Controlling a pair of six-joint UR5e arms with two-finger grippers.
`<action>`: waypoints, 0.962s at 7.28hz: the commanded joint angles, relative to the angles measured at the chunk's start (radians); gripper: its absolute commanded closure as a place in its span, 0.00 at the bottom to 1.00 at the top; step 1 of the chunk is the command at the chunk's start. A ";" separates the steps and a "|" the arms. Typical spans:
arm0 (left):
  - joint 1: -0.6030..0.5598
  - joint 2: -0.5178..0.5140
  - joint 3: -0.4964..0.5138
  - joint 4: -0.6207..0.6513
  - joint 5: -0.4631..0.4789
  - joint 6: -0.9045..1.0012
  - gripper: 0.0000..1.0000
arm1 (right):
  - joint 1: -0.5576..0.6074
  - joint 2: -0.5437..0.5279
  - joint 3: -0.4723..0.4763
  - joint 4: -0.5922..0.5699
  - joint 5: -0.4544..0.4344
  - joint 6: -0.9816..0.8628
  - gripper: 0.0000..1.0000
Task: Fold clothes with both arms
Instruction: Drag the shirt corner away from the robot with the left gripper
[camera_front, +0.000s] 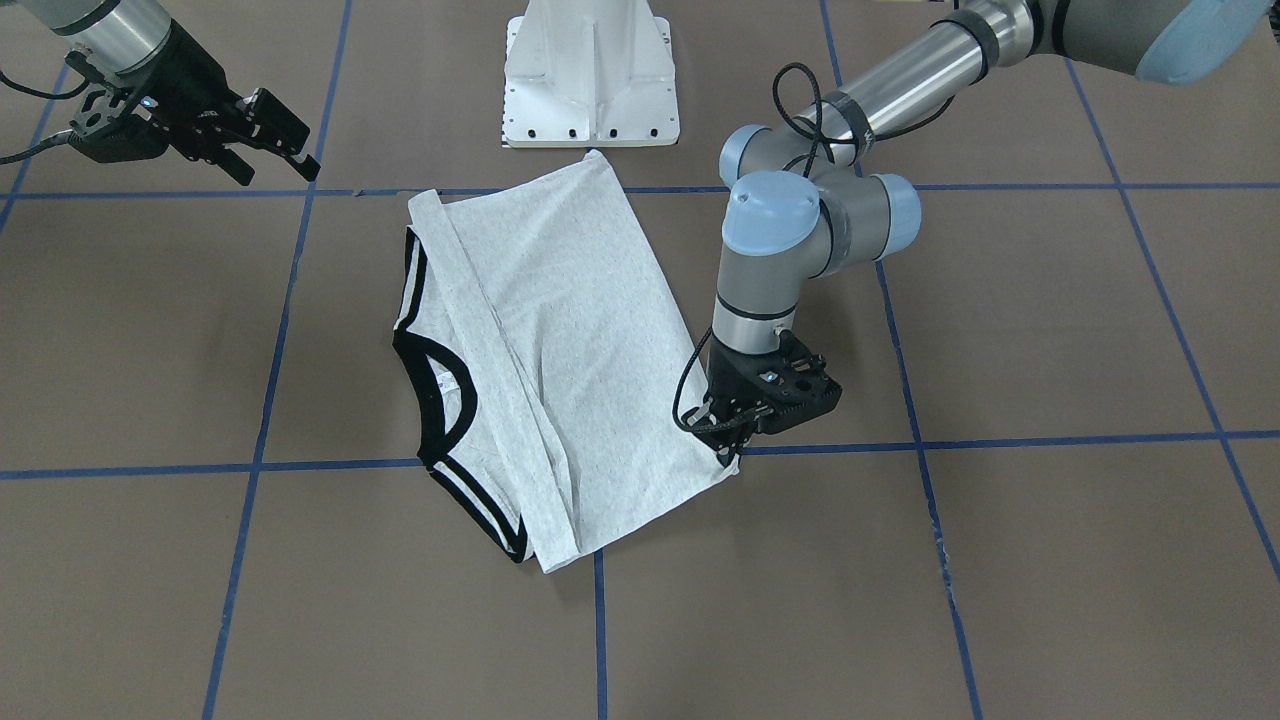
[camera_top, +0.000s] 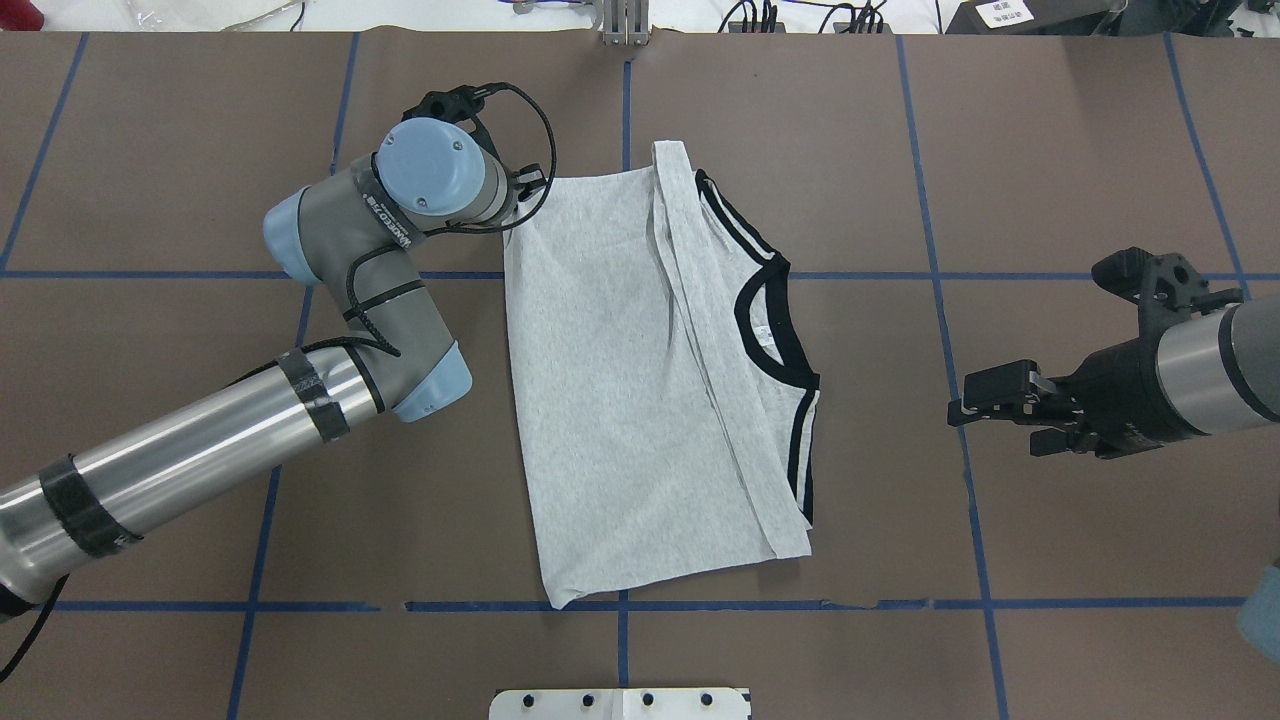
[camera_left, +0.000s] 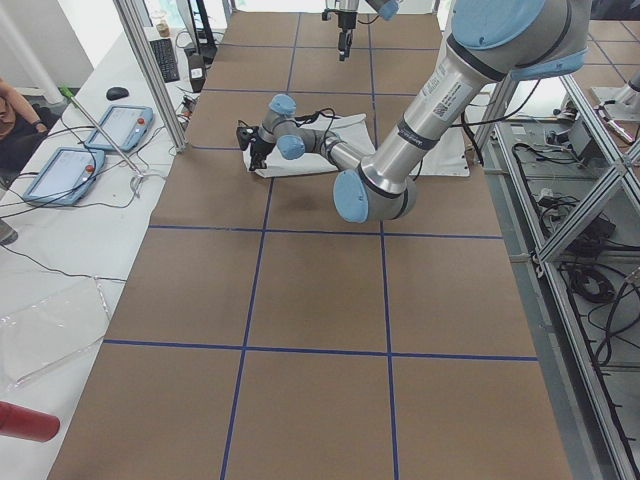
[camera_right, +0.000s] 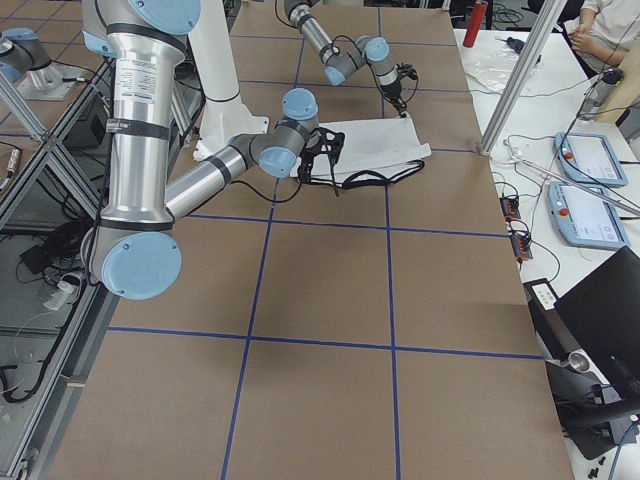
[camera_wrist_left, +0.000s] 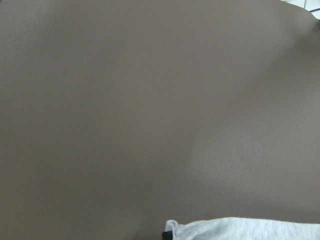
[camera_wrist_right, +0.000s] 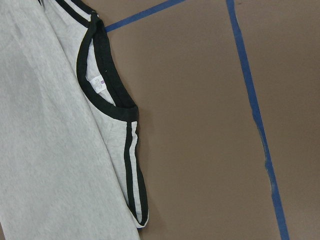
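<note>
The grey T-shirt (camera_front: 570, 340) lies flat on the brown table, folded across, hem up by the collar, back up; its cartoon print is hidden. Its black collar (camera_front: 440, 400) and shoulder stripes point toward my right arm's side. It also shows in the overhead view (camera_top: 620, 380). My left gripper (camera_front: 725, 445) points down at a corner of the shirt's folded edge, shut on the cloth there; the left wrist view shows that corner (camera_wrist_left: 250, 230) at its bottom edge. My right gripper (camera_front: 278, 170) is open and empty, raised and well clear of the collar side, and also shows in the overhead view (camera_top: 995, 430). The right wrist view shows the collar (camera_wrist_right: 107, 95).
The white pedestal base (camera_front: 590, 80) stands just behind the shirt. Blue tape lines (camera_front: 1000, 438) grid the table. Operators' tablets (camera_left: 115, 125) and cables lie on a side bench beyond the far edge.
</note>
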 joint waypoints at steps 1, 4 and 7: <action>-0.022 -0.100 0.192 -0.170 0.046 0.054 1.00 | -0.002 0.006 -0.004 0.002 -0.005 0.002 0.00; -0.022 -0.156 0.329 -0.299 0.084 0.062 1.00 | -0.003 0.007 -0.003 0.002 -0.005 0.000 0.00; -0.060 -0.153 0.322 -0.296 0.076 0.132 0.00 | -0.012 0.041 -0.013 0.000 -0.007 -0.001 0.00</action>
